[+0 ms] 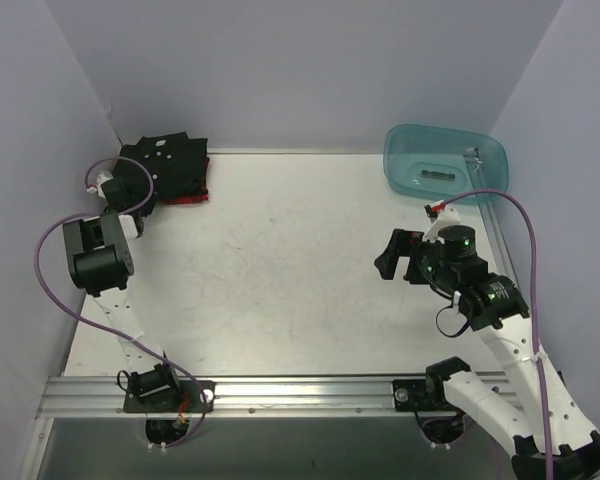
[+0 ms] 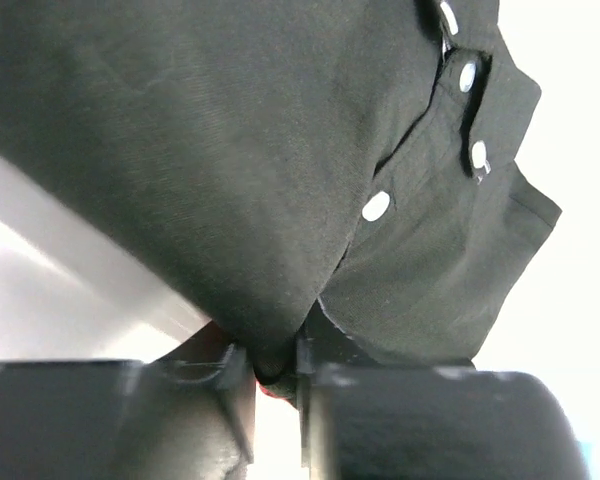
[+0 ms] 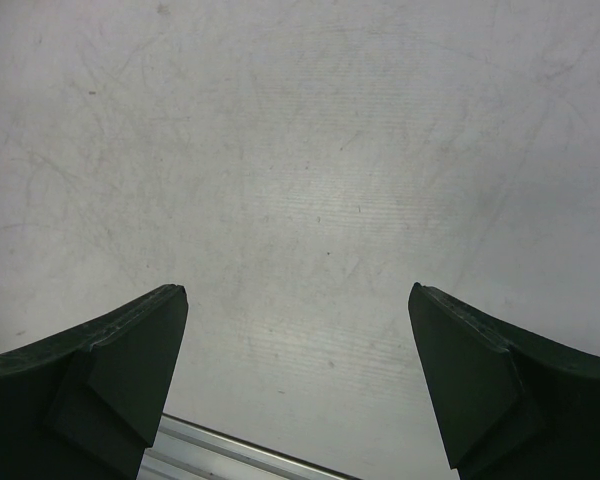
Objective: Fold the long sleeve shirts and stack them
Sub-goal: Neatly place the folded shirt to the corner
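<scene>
No writing, label or number can be read anywhere (not even on the black shirt (image 2: pixel 230 150)).

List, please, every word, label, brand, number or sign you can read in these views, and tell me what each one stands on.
No text can be read in any view.
On the black shirt: plain cloth and blank white buttons, no tag showing.
In the teal tub: a dark mark, too small to tell whether it is lettering.
On the table: no print.
</scene>
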`<state>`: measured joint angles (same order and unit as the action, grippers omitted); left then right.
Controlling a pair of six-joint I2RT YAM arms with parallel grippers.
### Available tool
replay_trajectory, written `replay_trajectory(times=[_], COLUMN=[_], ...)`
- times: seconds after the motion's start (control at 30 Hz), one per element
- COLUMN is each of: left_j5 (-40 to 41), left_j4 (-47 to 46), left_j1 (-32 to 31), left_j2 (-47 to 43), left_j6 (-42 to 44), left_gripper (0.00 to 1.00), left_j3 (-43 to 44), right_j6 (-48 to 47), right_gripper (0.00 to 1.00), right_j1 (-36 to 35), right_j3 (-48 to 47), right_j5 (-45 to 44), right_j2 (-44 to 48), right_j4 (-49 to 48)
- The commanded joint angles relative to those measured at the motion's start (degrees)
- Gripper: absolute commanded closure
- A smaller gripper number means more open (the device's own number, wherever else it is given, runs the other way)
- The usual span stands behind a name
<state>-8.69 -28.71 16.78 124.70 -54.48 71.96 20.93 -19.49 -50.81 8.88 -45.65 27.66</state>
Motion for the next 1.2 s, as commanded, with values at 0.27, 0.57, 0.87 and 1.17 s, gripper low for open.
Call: replay_trajectory(times=[0.27, 0.57, 0.87, 1.17], left_j5=[-8.9, -7.1, -2.0, 17.4], left_j4=[8.7, 44.3, 68.1, 86.0], left_j1=[2.5, 2.3, -1.5, -21.8], left_j2=[-12.8, -46.1, -88.6, -103.1], left_j6=[7.0, 20.7, 33.1, 36.0], left_gripper=[0.05, 0.03, 0.03, 0.02], left_j3=[-6.6, -9.2, -9.3, -9.0], right_j6=[1.2, 0.8, -1.4, -4.1], right_gripper=[0.00, 0.00, 0.00, 0.00], right_j1=[-0.1, -0.1, -0.1, 0.0], right_j3=[-1.8, -7.8, -4.4, 2.9], right_j5=[-2.7, -9.4, -24.6, -32.1], right_j2=[4.2, 12.7, 28.0, 40.3], right_j4=[2.1, 13.5, 16.8, 15.7])
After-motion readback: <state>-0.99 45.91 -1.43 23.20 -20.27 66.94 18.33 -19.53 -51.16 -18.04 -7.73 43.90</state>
